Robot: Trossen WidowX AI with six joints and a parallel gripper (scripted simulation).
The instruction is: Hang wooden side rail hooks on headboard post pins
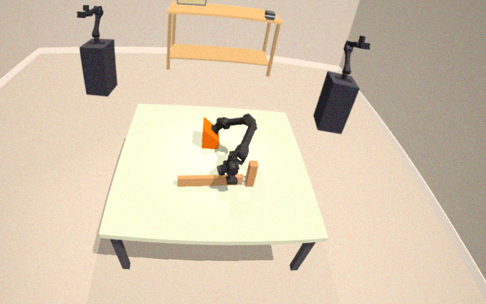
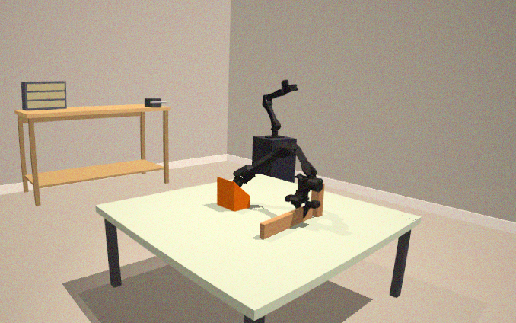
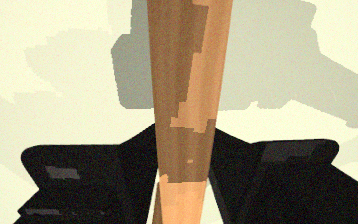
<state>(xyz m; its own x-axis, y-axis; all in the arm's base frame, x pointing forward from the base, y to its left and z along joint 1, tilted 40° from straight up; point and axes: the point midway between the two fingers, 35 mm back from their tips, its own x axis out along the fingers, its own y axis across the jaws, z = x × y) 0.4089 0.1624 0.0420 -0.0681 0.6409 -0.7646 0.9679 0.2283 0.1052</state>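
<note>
The wooden rail (image 1: 201, 181) (image 2: 278, 225) (image 3: 190, 60) stands on its narrow edge, low along the table, with its far end at the table top. My gripper (image 1: 231, 181) (image 2: 306, 212) (image 3: 179, 124) points down and is shut on the rail near its hook end, one finger on each side. The upright headboard post (image 1: 251, 173) (image 2: 319, 196) stands just beyond that end. Small grey hooks (image 1: 244, 179) show in the narrow gap between rail and post. The slot and pins are hidden, and I cannot tell whether the hooks touch them.
An orange wedge-shaped block (image 1: 210, 138) (image 2: 233, 196) stands beside my arm's base on the pale table (image 1: 161, 215) (image 2: 171, 228). Two other arms on dark pedestals (image 1: 98, 68) (image 1: 335, 104) and a wooden shelf (image 1: 222, 12) (image 2: 95, 111) stand away from the table.
</note>
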